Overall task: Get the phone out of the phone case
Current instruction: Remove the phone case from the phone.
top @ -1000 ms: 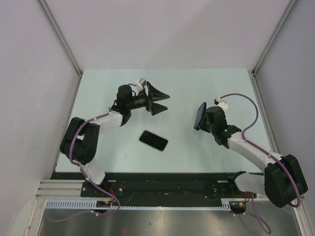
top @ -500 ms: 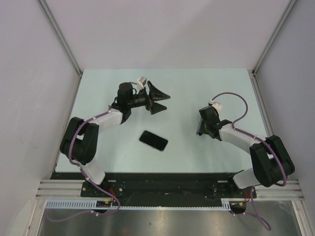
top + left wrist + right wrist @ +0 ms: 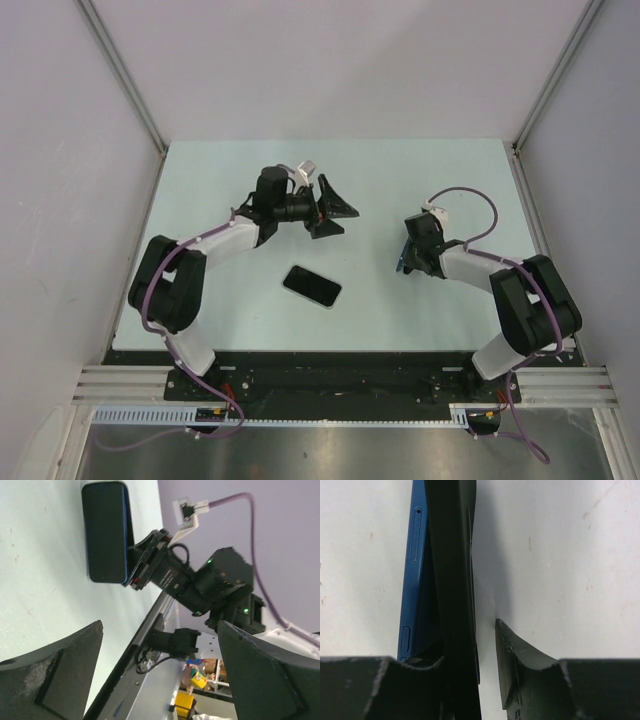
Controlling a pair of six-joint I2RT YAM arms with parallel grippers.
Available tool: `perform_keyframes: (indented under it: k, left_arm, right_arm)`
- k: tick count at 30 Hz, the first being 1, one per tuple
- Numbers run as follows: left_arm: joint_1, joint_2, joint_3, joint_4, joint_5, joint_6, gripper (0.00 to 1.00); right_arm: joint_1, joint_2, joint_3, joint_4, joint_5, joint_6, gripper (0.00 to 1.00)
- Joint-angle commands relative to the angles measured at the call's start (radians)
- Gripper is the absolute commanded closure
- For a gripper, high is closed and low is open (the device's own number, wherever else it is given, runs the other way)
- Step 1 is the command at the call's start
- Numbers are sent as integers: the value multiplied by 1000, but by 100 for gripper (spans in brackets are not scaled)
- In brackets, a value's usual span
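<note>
The black phone (image 3: pixel 312 286) case lies flat on the table, empty, between the arms. The blue phone stands on its edge on the table at the right gripper (image 3: pixel 411 252). In the right wrist view the phone (image 3: pixel 415 555) sits by the left finger. A strip of table shows between it and the right finger (image 3: pixel 507 650), so the gripper (image 3: pixel 480 630) is slightly open. The left wrist view shows the phone (image 3: pixel 106 530) as a dark slab. My left gripper (image 3: pixel 335 208) hovers wide open and empty, as its own view (image 3: pixel 160 625) shows.
White walls with metal posts (image 3: pixel 125 80) enclose the pale green table (image 3: pixel 400 180). The black rail (image 3: pixel 330 365) runs along the near edge with both arm bases. A purple cable (image 3: pixel 475 200) loops above the right wrist.
My right gripper has come down from a raised pose and brought the phone to the table. My left gripper has shifted a little to the right.
</note>
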Motion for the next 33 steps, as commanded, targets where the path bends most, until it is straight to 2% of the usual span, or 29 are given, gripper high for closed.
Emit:
perform_keyframes:
  k: [1,4,7,8,9,10,13,18,19,20,22,29,31,33]
  left_arm:
    - [-34,25,65,-123,-30,140,1]
    - [-40,30,63,-134,-38,151,1]
    - [-57,30,83,-213,-129,229,1]
    - [-68,36,100,-235,-209,264,1]
    - [-98,46,141,-325,-228,333,1]
    - [-114,71,158,-344,-242,356,0]
    - [-183,105,208,-416,-349,441,0]
    - [-221,126,246,-453,-384,485,0]
    - [-222,123,248,-459,-398,491,0]
    - [-220,120,248,-468,-401,498,0]
    - [-220,116,240,-471,-409,510,0]
    - [-225,120,189,-485,-443,516,0]
    - [-228,120,185,-481,-438,515,0]
    - [-228,114,186,-482,-438,516,0]
  right_arm:
    - [-25,72,17,67,-22,-20,66]
    - [-24,114,32,62,-19,-29,66]
    - [-24,134,48,41,-22,-35,68]
    - [-24,137,48,42,-25,-38,71]
    - [-22,137,49,42,-28,-40,78]
    - [-24,137,49,41,-48,-43,100]
    - [-22,138,51,44,-102,-57,100]
    - [-28,174,109,-38,-146,-49,100]
    - [-28,178,123,-57,-122,-40,86]
    - [-28,184,134,-69,-104,-37,76]
    - [-31,203,172,-105,-59,-35,62]
    - [-45,283,313,-203,-36,-61,60]
    - [-59,287,338,-203,-37,-61,54]
    - [-68,292,352,-194,-43,-63,54]
